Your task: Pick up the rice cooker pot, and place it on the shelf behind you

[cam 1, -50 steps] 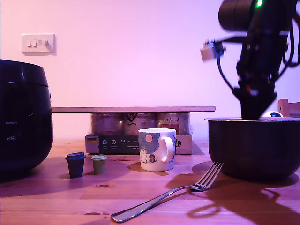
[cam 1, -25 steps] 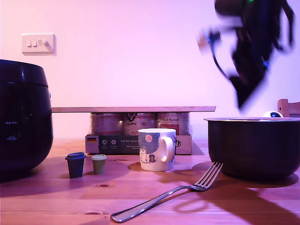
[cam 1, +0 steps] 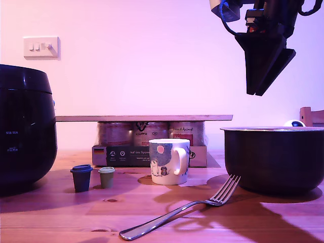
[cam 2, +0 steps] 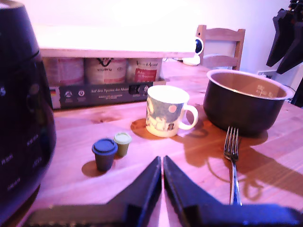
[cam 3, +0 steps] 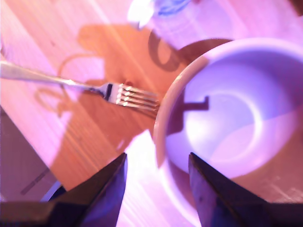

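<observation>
A long shiny steel fork (cam 1: pixel 177 212) is lying nearest the exterior camera on the reddish knotty wooden tabletop (cam 1: pixel 61 217), close to its front edge. Just behind it, two small lidded cups, one dark blue (cam 1: pixel 81 177) and one olive green (cam 1: pixel 107 177), are standing beside a white ceramic mug with a cartoon print (cam 1: pixel 169 161). A big black domed cooker body (cam 1: pixel 25 131) is sitting at the table's end on the exterior view's left.

The rice cooker pot (cam 1: pixel 273 158), a wide dark round metal bowl with a thin flared rim, is resting upright on the table at the exterior view's right, the fork's tines near its base. It is not yet gripped.

My second gripper (cam 1: pixel 260 76) is hanging well above the pot's rim, its black jaws spread apart and empty. My first gripper (cam 2: pixel 162 177) is waiting low over the table with its jaws pressed nearly together, holding nothing.

Furthest back, the shelf (cam 1: pixel 144 117), a long thin pale wooden plank, is lying across a carton of jars (cam 1: pixel 150 142) near the wall.

To grip well, I judge the second gripper should be descending straight, one jaw inside the rim and one outside, closing firmly on the thin wall.
</observation>
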You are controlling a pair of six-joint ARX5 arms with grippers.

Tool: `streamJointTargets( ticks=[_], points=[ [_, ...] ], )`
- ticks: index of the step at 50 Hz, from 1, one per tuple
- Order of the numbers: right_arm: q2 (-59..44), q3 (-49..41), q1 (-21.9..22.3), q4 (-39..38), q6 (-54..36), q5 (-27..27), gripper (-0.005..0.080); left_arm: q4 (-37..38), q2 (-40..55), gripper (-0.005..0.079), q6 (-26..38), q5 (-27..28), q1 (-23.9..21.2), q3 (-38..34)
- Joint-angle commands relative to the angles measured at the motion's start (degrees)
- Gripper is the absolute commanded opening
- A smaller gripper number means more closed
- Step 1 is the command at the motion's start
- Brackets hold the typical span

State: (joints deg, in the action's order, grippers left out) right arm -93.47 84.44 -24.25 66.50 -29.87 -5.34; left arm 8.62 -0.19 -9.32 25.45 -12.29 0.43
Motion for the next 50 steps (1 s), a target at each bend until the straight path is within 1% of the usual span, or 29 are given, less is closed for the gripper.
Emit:
streamJointTargets(
  ticks=[1,10,19,29,50],
  points=[
    [-3.8,0.1,-1.3,0.0,0.2,0.4,0.0371,-0.5,-0.5,-0.0019,-0.1,0.0,-0.2,-1.6],
    [-7.7,0.1,-1.7,-1.5,0.3,3.5,0.0378,-0.4,-0.5,-0.0019,-0.1,0.0,-0.2,-1.6],
    [-10.2,0.1,-1.4,-3.1,0.5,5.2,0.0378,-0.1,-0.5,-0.0019,-0.1,-0.1,-0.2,-1.6],
    [-13.6,0.1,-0.7,-2.5,1.3,7.4,0.0378,0.5,-0.5,-0.0019,0.3,-0.7,-0.2,-1.6],
    [-14.4,0.1,0.8,-2.4,1.4,8.4,0.0374,0.5,-0.5,-0.0019,0.3,-1.9,-0.2,-1.6]
  ],
)
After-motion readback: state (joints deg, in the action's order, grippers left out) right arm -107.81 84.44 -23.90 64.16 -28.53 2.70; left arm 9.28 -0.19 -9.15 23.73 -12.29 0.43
